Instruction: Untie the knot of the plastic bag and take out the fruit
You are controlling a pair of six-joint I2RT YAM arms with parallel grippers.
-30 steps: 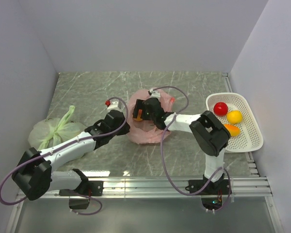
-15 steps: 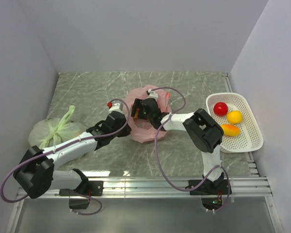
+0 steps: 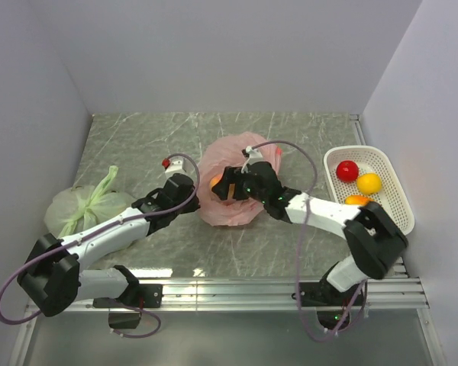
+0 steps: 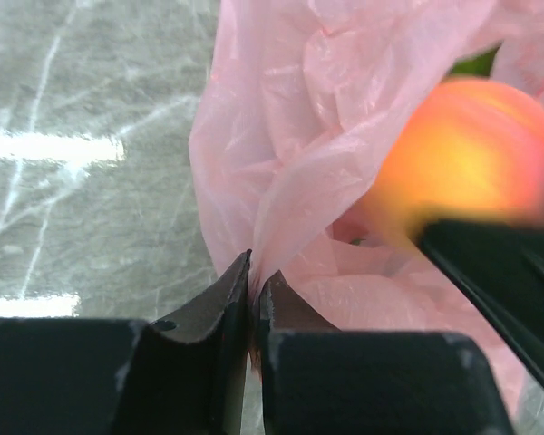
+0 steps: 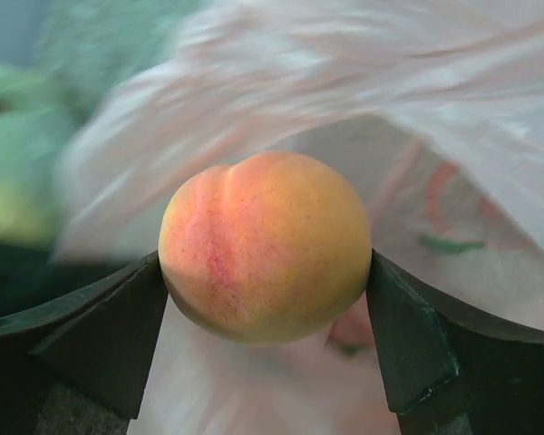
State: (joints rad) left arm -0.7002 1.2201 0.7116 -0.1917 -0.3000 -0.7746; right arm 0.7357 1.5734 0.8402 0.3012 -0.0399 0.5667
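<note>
Your left pincer [image 4: 255, 288] clamps the plastic bag [image 4: 281, 136] steady so your right pincer [image 5: 265, 272], gripping the peach [image 5: 263, 236], can lift clear.

We see a grey-green marbled tabletop [image 3: 137, 145] veined in white, closed in by a plain pale back wall [image 3: 229, 53], a left wall [image 3: 23, 152] and a right wall [image 3: 435, 91]. Ribbed metal rails [image 3: 229, 288] run along its near edge. Bright glare streaks [image 4: 45, 145] lie on the stone.

Left arm [image 3: 111, 229] and right arm [image 3: 324, 213]: white tubes between blocky black joints, each trailing a mauve cable [image 3: 278, 142]. Left hand [image 4: 258, 269] and right hand [image 5: 267, 272] are matte black wedges.
</note>
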